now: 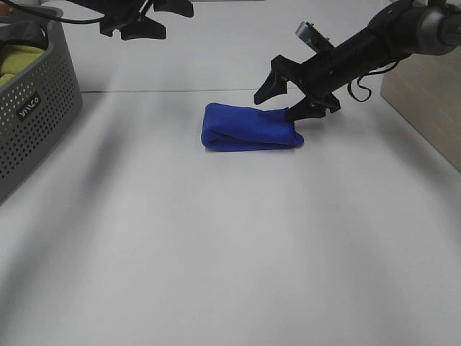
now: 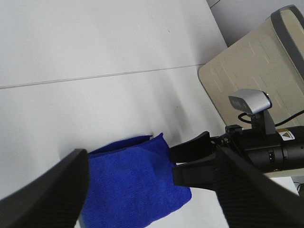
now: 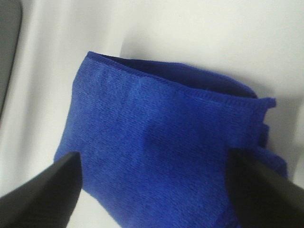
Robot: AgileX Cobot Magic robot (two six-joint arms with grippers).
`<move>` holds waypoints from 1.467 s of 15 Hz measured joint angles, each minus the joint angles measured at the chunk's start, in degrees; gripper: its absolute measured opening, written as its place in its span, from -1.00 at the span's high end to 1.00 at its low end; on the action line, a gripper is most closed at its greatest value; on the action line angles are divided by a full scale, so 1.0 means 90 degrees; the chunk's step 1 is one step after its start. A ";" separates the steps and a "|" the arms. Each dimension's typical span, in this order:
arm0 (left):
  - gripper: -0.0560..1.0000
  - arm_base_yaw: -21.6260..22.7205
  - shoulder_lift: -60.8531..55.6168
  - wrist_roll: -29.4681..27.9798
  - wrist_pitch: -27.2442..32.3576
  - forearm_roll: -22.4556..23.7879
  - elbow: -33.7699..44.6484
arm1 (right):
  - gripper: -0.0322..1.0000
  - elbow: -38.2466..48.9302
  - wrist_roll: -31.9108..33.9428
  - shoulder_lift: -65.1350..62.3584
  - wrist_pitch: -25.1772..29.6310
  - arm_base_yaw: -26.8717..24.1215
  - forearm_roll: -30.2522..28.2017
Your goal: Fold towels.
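Observation:
A blue towel (image 1: 248, 128) lies folded into a thick bundle on the white table (image 1: 216, 252), behind its middle. My right gripper (image 1: 277, 107) is open and empty, its fingers spread just above the towel's right end. The right wrist view looks down on the towel (image 3: 161, 147) between the two fingers of the right gripper (image 3: 152, 159). My left gripper (image 1: 137, 30) is open and empty, raised high at the back left, well away from the towel. Its wrist view shows the left gripper (image 2: 152, 161), the towel (image 2: 133, 185) and the right gripper (image 2: 190, 159).
A grey perforated basket (image 1: 36, 101) stands at the left edge with yellow-green cloth (image 1: 14, 61) inside. A beige box (image 1: 425, 101) stands at the right edge, close behind the right arm; it also shows in the left wrist view (image 2: 251, 61).

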 joint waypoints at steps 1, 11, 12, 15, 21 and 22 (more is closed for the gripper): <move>-0.43 0.0000 0.0000 0.0000 0.0013 0.0025 0.0000 | -0.57 0.0000 0.0019 0.0000 -0.0057 -0.0025 -0.0115; -0.43 0.0051 -0.1006 -0.0248 0.1534 0.1789 -0.0032 | -0.57 0.0000 0.0936 -0.1388 0.1235 -0.0076 -0.1426; -0.43 0.0051 -0.1305 -0.0452 0.1795 0.2222 -0.0032 | -0.57 0.0000 0.1101 -0.1566 0.1528 -0.0076 -0.1662; -0.43 -0.0095 -0.2215 -0.1292 0.2362 0.4176 -0.0032 | -0.57 0.0000 0.1471 -0.2260 0.1954 -0.0064 -0.2031; -0.43 -0.0872 -0.4297 -0.2005 0.2368 0.5672 0.1923 | -0.57 0.0917 0.1865 -0.4310 0.1974 0.0038 -0.3253; -0.43 -0.0993 -0.4768 -0.2107 0.2381 0.5672 0.2553 | -0.57 0.1254 0.1872 -0.4717 0.1980 0.0038 -0.3387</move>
